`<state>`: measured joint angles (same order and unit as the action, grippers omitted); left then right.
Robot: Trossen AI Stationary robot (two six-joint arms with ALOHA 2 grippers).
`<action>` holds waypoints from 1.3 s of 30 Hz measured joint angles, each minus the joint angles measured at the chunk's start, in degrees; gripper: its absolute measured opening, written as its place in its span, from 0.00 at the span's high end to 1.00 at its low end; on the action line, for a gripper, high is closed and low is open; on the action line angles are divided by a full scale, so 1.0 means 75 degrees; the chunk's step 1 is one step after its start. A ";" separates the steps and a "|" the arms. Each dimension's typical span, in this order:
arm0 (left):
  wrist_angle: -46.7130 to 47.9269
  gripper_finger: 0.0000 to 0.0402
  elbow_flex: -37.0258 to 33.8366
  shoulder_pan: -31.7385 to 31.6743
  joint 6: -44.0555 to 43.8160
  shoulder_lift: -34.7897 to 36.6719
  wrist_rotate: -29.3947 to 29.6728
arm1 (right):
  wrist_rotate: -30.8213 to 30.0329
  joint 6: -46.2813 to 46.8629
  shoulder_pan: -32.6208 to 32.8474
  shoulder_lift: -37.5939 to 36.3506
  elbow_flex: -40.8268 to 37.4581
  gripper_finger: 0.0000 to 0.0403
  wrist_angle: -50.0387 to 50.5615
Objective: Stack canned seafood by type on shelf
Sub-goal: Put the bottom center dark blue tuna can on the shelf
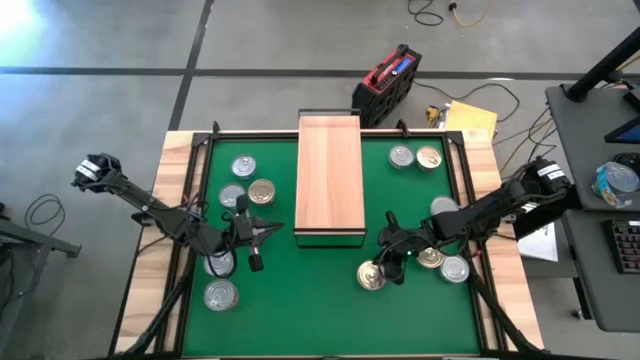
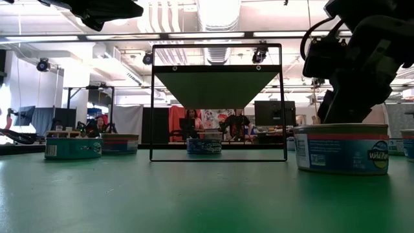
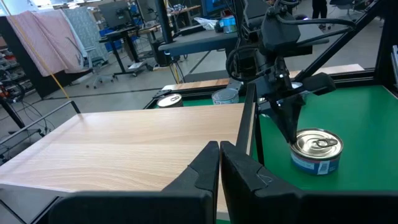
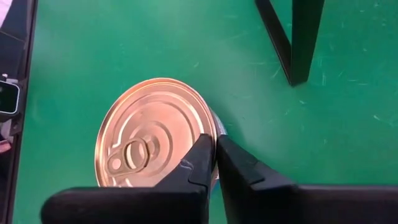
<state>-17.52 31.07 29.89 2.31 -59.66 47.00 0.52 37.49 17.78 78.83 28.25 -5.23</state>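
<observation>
I see my right gripper (image 4: 214,149) pinched fully together over the rim of a gold-lidded can (image 4: 155,134) on the green mat (image 1: 300,290), at about five o'clock from the shelf (image 1: 330,180); the fingertips meet at the can's edge, gripping nothing. Two more cans (image 1: 443,262) sit just beside it at three o'clock. My left gripper (image 3: 219,158) is also fully closed and empty, hovering at the shelf's eight o'clock corner. More cans (image 1: 245,180) lie at nine o'clock of the shelf, two more (image 1: 414,157) at two o'clock.
</observation>
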 joint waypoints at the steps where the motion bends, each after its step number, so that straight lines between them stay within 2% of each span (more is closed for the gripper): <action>1: 0.0002 1.00 0.0000 0.0000 0.0000 0.0000 0.0000 | -0.0061 -0.0006 0.0008 0.0003 0.0000 0.97 -0.0002; 14: 0.0003 1.00 0.0000 0.0000 -0.0003 0.0000 0.0000 | -0.0155 -0.0595 0.0009 -0.0122 0.0487 0.98 0.0210; 26: 0.0015 1.00 0.0000 0.0000 0.0000 0.0000 0.0000 | -0.0564 -0.0944 0.0177 -0.0335 0.1058 0.98 0.1062; 33: 0.0067 1.00 -0.0003 0.0000 -0.0003 -0.0003 0.0000 | -0.1325 -0.1089 0.0571 -0.0382 0.1766 0.98 0.2346; 39: 0.0064 1.00 -0.0003 0.0000 -0.0003 -0.0003 0.0002 | -0.1936 -0.1207 0.1048 -0.0385 0.2255 0.98 0.2677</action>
<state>-17.04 31.05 29.89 2.28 -59.68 47.02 -14.00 28.43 25.64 75.94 45.17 14.85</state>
